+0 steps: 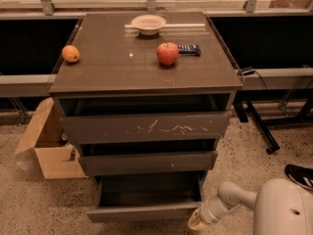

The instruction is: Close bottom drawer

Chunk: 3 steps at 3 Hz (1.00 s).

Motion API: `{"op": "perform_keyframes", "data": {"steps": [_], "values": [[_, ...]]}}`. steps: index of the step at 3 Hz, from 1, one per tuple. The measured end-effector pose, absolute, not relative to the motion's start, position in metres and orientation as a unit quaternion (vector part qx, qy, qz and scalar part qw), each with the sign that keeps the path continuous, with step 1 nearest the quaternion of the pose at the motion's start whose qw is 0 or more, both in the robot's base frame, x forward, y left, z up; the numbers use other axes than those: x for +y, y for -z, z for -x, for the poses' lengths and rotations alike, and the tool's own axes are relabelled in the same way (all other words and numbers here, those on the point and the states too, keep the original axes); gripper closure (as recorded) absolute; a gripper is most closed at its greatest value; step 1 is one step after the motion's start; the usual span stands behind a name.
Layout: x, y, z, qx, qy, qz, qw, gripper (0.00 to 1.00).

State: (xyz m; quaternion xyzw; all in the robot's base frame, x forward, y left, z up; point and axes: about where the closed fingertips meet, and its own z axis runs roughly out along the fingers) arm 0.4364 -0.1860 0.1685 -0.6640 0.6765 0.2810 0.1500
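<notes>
The bottom drawer is the lowest of three dark grey-brown fronts in the cabinet. It stands pulled out toward me, and its empty inside shows. Its plain front sits near the lower edge of the camera view. My gripper is at the end of the white arm coming from the lower right. It is low to the floor, just right of the drawer front's right end. The middle drawer and the scratched top drawer also stand slightly out.
On the cabinet top lie an orange, a red apple, a white bowl and a dark small packet. An open cardboard box stands on the floor at left. A black table leg and a shoe are at right.
</notes>
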Motion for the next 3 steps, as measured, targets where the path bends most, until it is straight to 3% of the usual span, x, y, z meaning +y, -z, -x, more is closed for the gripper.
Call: {"op": "perform_keyframes", "data": {"steps": [1, 3], "values": [[-0.188, -0.173, -0.446, 0.678, -0.259, 0.665, 0.173, 1.00], [-0.191, -0.177, -0.480, 0.672, -0.219, 0.672, 0.219, 0.59]]}}
